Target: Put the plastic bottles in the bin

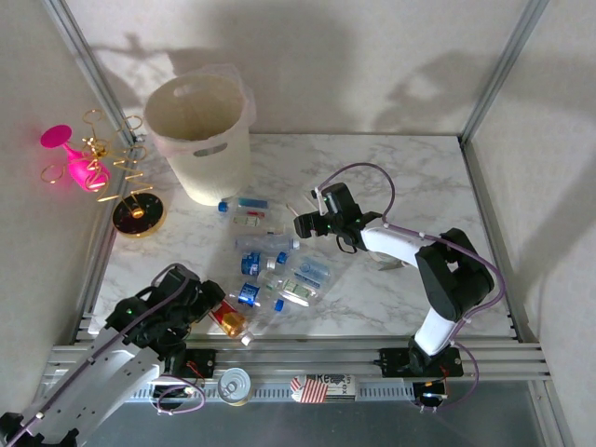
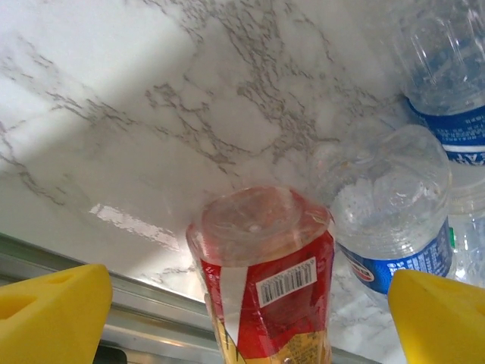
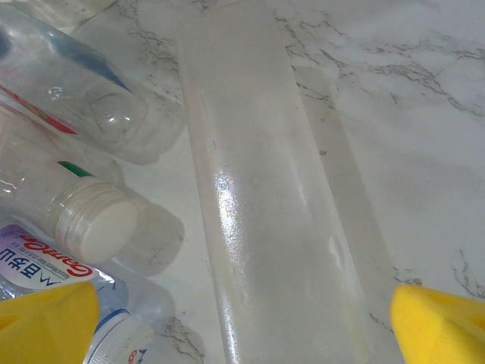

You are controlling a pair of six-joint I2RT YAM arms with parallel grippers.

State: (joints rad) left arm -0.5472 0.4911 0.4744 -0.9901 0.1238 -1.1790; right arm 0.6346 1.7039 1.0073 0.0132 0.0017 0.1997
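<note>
Red-labelled bottle (image 2: 258, 258) lies between spread fingers (image 2: 53, 311) of left gripper (image 2: 246, 311), untouched, well off from bin (image 1: 214, 158). Centre on its body before closing. Right gripper (image 3: 242, 318), jaws wide, over clear piece (image 3: 265, 189), possibly a bottle.

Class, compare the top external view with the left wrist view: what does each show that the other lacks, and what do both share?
Top external gives the tall cream-white ribbed plastic bin and the pink glass. Left wrist gives the barcode on the red label. Both show the clear red-labelled plastic bottle lying on the white marble table.
</note>
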